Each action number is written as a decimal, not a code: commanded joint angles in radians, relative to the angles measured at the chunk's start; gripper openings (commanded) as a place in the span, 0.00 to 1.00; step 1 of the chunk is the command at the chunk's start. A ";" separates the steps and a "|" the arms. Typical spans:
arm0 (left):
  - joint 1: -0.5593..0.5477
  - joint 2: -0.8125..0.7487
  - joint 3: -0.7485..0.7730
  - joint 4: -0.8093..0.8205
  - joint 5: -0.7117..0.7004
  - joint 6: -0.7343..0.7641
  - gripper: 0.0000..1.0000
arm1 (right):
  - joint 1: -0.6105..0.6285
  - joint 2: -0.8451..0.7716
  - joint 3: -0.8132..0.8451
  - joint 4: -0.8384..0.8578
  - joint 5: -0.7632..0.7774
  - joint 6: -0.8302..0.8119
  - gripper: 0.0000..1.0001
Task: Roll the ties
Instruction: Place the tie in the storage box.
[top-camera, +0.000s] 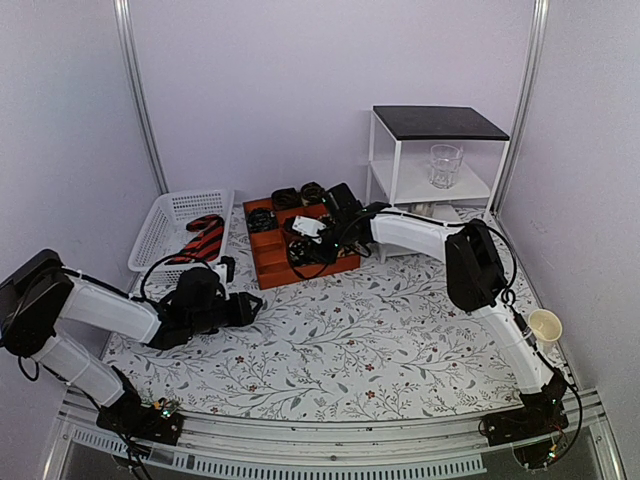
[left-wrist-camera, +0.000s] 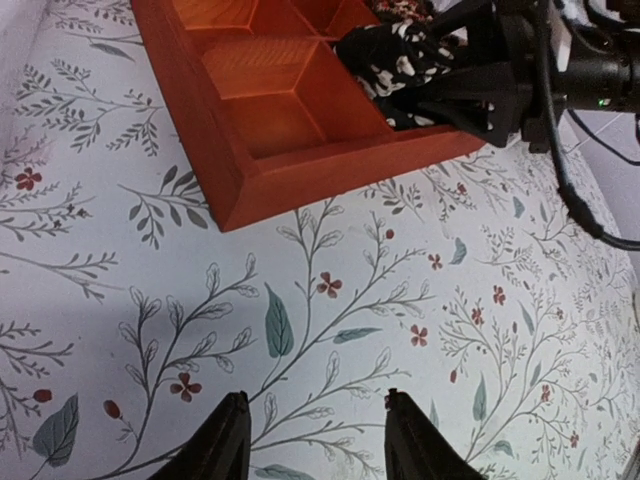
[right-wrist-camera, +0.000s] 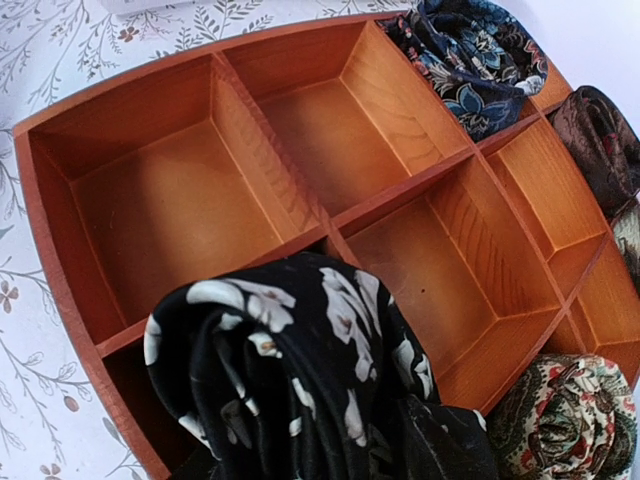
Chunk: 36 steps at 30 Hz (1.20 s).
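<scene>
Nearest, the left gripper (left-wrist-camera: 312, 400) hangs with jaws apart, holding nothing, above the floral tablecloth (left-wrist-camera: 330, 290). Beyond it the right gripper (left-wrist-camera: 420, 75) is releasing a black tie with white flowers (right-wrist-camera: 290, 370) — apparently over a front compartment of the wooden tray (right-wrist-camera: 245, 130). Other compartments hold a blue floral tie (right-wrist-camera: 470, 60), a brown tie (right-wrist-camera: 600, 140) and a paisley tie (right-wrist-camera: 565, 420), each coiled. Farther left, a red-and-black striped tie (top-camera: 205, 238) lies in the white basket (top-camera: 165, 215).

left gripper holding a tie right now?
No: the left gripper is open over the floral tablecloth, with nothing between its fingers.
</scene>
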 joint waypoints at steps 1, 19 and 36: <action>0.014 -0.029 0.058 -0.018 -0.016 0.025 0.46 | 0.000 -0.045 -0.059 -0.071 -0.013 0.022 0.50; 0.113 0.006 0.176 0.065 0.049 0.050 0.32 | 0.004 -0.105 -0.091 -0.070 -0.032 0.013 0.58; 0.205 0.409 0.430 0.421 0.402 -0.046 0.00 | 0.003 -0.084 -0.109 -0.035 -0.069 0.020 0.57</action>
